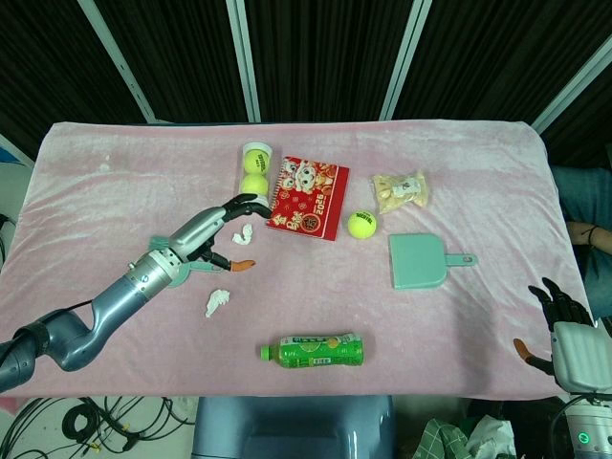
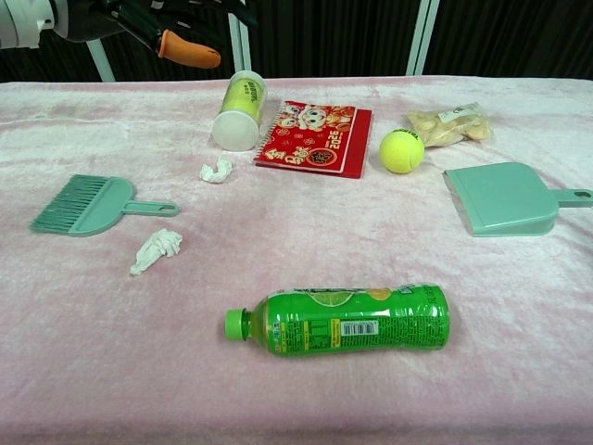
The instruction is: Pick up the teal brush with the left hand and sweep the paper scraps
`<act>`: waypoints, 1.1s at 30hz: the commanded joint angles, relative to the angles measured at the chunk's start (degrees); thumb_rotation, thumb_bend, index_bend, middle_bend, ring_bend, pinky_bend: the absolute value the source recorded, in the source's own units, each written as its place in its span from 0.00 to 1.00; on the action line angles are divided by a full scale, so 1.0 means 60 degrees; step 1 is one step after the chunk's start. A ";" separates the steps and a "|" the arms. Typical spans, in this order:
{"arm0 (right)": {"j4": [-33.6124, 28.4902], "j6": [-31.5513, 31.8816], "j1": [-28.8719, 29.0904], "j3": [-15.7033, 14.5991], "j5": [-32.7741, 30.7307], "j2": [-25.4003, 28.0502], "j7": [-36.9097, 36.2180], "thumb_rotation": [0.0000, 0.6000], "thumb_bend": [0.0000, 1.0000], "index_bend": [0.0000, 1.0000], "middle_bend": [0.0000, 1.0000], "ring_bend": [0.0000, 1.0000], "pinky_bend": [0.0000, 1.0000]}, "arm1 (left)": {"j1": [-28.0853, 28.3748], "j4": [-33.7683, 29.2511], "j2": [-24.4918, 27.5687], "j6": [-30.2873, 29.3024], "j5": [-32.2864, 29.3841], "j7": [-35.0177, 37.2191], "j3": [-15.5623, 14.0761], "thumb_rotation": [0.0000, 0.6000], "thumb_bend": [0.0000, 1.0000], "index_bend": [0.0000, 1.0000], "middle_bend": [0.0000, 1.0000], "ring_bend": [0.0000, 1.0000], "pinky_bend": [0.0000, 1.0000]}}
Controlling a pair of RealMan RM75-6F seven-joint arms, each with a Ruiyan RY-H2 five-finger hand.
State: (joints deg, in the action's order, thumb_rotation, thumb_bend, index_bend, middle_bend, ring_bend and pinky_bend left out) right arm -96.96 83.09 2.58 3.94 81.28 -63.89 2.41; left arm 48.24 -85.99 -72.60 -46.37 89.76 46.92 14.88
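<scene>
Your left hand (image 1: 212, 241) hovers above the left part of the desk (image 1: 115, 172), which is covered in pink cloth. Its fingers are spread and hold nothing; in the chest view its dark fingers, an orange fingertip and part of the arm show at the top left corner. The teal brush (image 2: 88, 205) lies flat on the cloth well below that hand, bristles pointing to nine o'clock and handle to three o'clock. In the head view your hand and forearm cover part of the brush.

One paper scrap (image 2: 157, 250) lies just at five o'clock from the brush handle, apart from it. A second paper scrap (image 2: 217, 170) sits at one o'clock from the brush, close beside the lidded end of the clear tube of tennis balls (image 2: 239, 109), which lies on its side. Touching or almost touching the tube at its three o'clock side is a red booklet (image 2: 317, 137) with cartoon print.

At six o'clock from the booklet, near the front edge, a green drink bottle (image 2: 347, 320) lies on its side with its cap toward nine o'clock. A loose tennis ball (image 2: 402, 150) rests just beside the booklet's right edge. At one o'clock from the ball is a clear bag of snacks (image 2: 449, 123). The teal dustpan (image 2: 505, 197) lies at four o'clock from the ball, handle pointing to three o'clock.

Your right hand (image 1: 564, 325) waits off the desk's front right corner, fingers apart, released and grasping nothing.
</scene>
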 commanded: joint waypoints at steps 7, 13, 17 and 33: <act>-0.0022 0.0064 -0.0022 -0.0049 0.0158 0.0035 -0.0084 1.00 0.15 0.17 0.08 0.14 0.18 | 0.0103 -0.0359 0.0094 0.0037 -0.0237 -0.1144 -0.0409 1.00 0.22 0.22 0.19 0.04 0.20; 0.0006 0.0032 -0.0006 -0.0046 0.0142 0.0028 -0.0068 1.00 0.15 0.17 0.08 0.14 0.18 | 0.0162 -0.0448 0.0142 0.0206 -0.0564 -0.1764 -0.0544 1.00 0.23 0.17 0.22 0.04 0.20; 0.0008 0.0015 -0.0007 -0.0028 0.0086 0.0032 -0.0090 1.00 0.15 0.17 0.08 0.14 0.18 | 0.0231 -0.0320 0.0143 0.0369 -0.0717 -0.2559 -0.0690 1.00 0.23 0.16 0.21 0.04 0.20; -0.0005 0.0027 -0.0027 -0.0057 0.0148 0.0069 -0.0243 1.00 0.15 0.17 0.08 0.14 0.18 | 0.0200 0.0998 -0.0386 0.0573 -0.1603 -0.7018 -0.1432 1.00 0.33 0.18 0.25 0.04 0.21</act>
State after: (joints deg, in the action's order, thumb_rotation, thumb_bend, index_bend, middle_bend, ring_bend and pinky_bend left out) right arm -96.98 83.28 2.41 3.62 82.16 -63.50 0.98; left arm 49.49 -84.18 -73.88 -44.44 82.16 16.38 8.84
